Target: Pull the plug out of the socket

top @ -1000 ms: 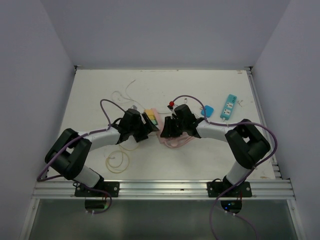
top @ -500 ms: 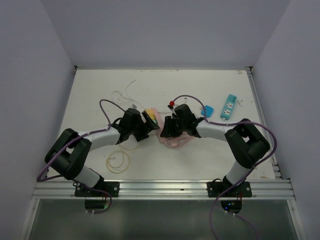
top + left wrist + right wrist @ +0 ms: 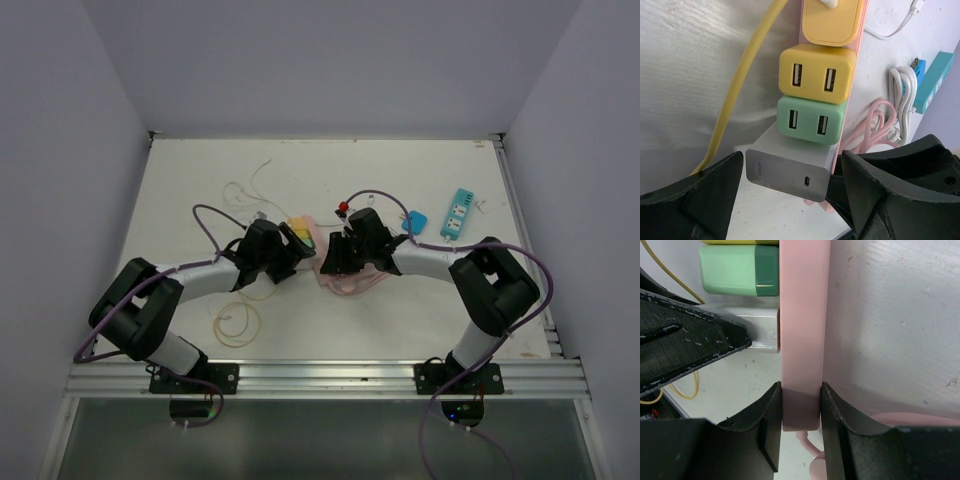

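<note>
R gripper (image 3: 801, 395) is pinching near end of pink plastic power strip (image 3: 802, 340). L gripper (image 3: 792, 167), spread wide, is flanking grey rectangular adapter plug (image 3: 790, 165) on strip's side; contact unclear. L arm barely nudging since 1 s ago, plug still sitting in strip.

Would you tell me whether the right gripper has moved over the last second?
No. The right gripper keeps its place left of the teal power strip, clamped on the pink socket strip.

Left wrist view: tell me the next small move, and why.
Probably close the left gripper on the white charger. Its open jaws straddle that plug, which sits in the pink power strip, and the right gripper is clamped on the strip's end, bracing it for the pull.
</note>
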